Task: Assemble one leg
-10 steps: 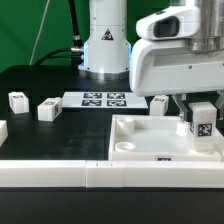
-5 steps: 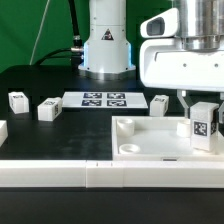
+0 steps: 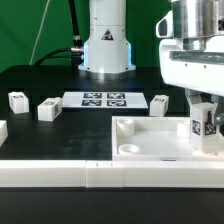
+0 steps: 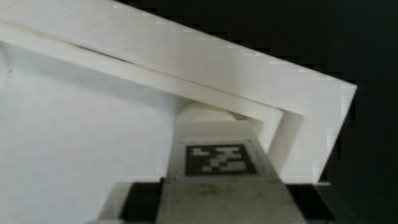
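"What's changed in the last second?"

"On the exterior view's left, nothing. One spare leg (image 3: 17,100), a second spare leg (image 3: 47,110), the marker board (image 3: 105,99) and a third spare leg (image 3: 160,103) lie where they lay. Further right, the arm's white housing has slid toward that view's right edge. The leg (image 3: 202,130) in the gripper (image 3: 203,112) now shows its tag narrower, as if turned."

"Is the claw gripping it?"

"Yes, it's pinched on the leg's upper part. The leg stands upright within the right end of the tray (image 3: 150,128)."

"How much room is there?"

"Plenty on the left. The black table (image 3: 40,80) is open around the spare legs. The tray's two left round sockets are uncovered and well apart from the held leg, but a third is right beside it. On the right it's tight: the leg is just beside the tray's wall, and the picture ends there. A white rail (image 3: 90,175) runs across the front."

"What does the wrist view add?"

"It faces the tag (image 4: 221,158) squarely and shows the tray's raised corner rim (image 4: 267,95) close behind the leg. Neither view shows whether the leg's lower end touches the floor. The spare legs and the board appear only in the exterior view."
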